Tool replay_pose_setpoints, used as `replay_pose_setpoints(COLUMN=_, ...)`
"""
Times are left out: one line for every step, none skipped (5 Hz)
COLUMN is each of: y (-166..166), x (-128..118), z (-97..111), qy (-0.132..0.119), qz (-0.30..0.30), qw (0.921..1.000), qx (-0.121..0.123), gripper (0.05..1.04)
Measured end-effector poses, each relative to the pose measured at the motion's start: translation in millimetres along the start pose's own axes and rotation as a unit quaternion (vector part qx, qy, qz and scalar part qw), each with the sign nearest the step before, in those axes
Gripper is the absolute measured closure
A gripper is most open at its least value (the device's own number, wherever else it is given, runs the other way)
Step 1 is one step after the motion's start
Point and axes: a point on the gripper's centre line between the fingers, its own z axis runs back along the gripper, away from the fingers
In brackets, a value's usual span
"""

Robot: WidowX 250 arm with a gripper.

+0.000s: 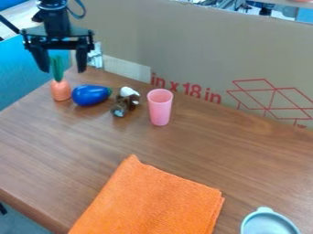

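two fingers of the black gripper hang wide apart at the upper left of the view, pointing down, with nothing pinched between them; the toy carrot is the nearest thing, standing upright near the table's far left edge, its green top showing between the fingers in this view; whether either finger touches that top cannot be told.

just beside the carrot lies a blue toy vegetable on its side; a small brown and white toy sits between it and the upright pink cup; an orange cloth lies folded nearer the camera on the wooden table, and a pale lid or shallow dish is partly in view at the lower right corner; a cardboard sheet stands behind the table.

the step in hand, as far as can be judged, comes ahead of any grasp, with the gripper high and unloaded near the carrot; a grip on the carrot from here would call for checking the depth first, then a straight descent with the fingers on either side of the green top, and care that the outer side of one finger does not nudge the blue vegetable so close by.
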Motion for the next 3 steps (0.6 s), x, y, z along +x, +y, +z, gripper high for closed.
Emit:
replay_pose_setpoints(y=16, x=20, z=-12, qy=0.005, qz=0.033, qw=0.9994, qx=0.008, gripper=0.083)
replay_pose_setpoints(y=24, x=32, z=-20, qy=0.012, qz=0.071, qw=0.9974, qx=0.01, gripper=0.082)
replay_pose_setpoints(y=29, x=38, z=-29, qy=0.017, qz=0.116, qw=0.9932, qx=0.004, gripper=0.083)
